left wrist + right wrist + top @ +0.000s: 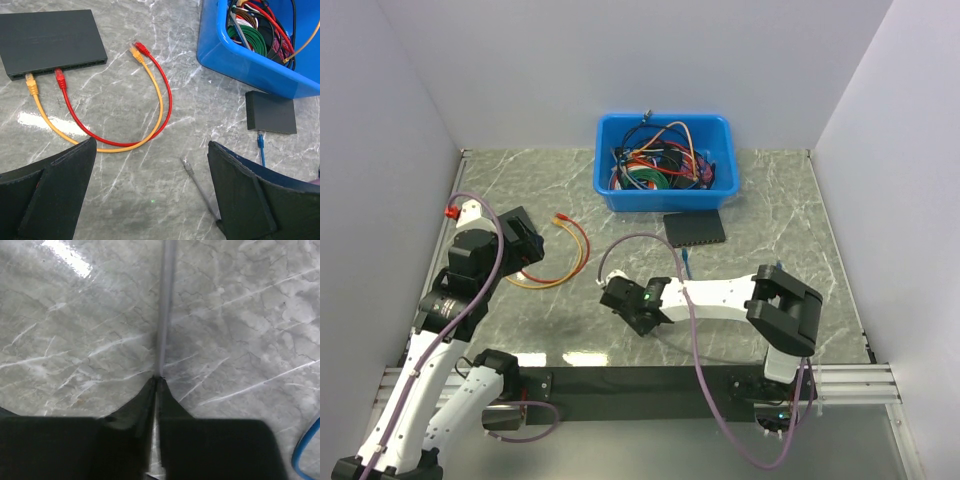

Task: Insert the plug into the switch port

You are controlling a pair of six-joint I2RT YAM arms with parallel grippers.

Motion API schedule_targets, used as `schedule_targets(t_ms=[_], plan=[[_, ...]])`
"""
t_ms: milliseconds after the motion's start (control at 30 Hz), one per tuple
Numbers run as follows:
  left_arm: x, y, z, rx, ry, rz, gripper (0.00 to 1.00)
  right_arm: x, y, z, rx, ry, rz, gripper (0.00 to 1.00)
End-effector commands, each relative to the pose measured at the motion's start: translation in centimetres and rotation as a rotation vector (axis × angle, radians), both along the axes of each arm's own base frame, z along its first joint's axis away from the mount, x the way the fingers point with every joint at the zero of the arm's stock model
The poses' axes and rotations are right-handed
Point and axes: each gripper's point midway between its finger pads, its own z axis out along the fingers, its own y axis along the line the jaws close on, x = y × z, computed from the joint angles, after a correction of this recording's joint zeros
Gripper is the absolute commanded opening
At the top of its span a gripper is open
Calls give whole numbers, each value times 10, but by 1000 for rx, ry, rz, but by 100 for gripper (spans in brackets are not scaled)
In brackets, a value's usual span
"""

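Two patch cables, one orange (32, 86) and one red (60, 79), are seen at the far left of the left wrist view. Each is plugged at one end into the long edge of a large flat black network switch (50, 40), and their free ends lie side by side on the grey marbled table (125, 200). The left gripper (151, 160) is held above them, its black fingers (50, 195) spread wide with nothing between them. Further right, in the top view, the right gripper (610, 300) is set low over the table; in its own wrist view its fingers (135, 410) are pressed together, pinching a thin pale-grey cable (165, 315). Right of that, the small clear plug (259, 138) of the thin bright-blue cable (261, 155) lies at the near edge of the small flat black rectangular switch box (270, 112), in front of the blue plastic bin (235, 55) of tangled wires; whether it is seated in the switch port cannot be told
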Motion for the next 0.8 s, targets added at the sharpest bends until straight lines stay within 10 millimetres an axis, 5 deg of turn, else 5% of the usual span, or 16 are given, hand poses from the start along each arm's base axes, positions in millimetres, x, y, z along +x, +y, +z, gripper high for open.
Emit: schedule_targets(t_ms=[0,100,167,300,467,767], plan=[[2,1,6,2,-30,2,99,-18,0,-11,-9,60,25,19],[1,0,6,1,-31,-6,99,-13,-2,-3,-7,34,-11,47],[2,-1,6,1,-30,-7,99,-7,1,9,9,-1,-29,51],[1,-2,7,0,-33,-14,99,12,16,48,111,-94,-68,52],[0,-2,11,-6,-50,-20,99,36,47,71,264,-123,-76,51],[0,-4,12,-8,-58,-35,99,78,87,67,282,-139,-67,46]])
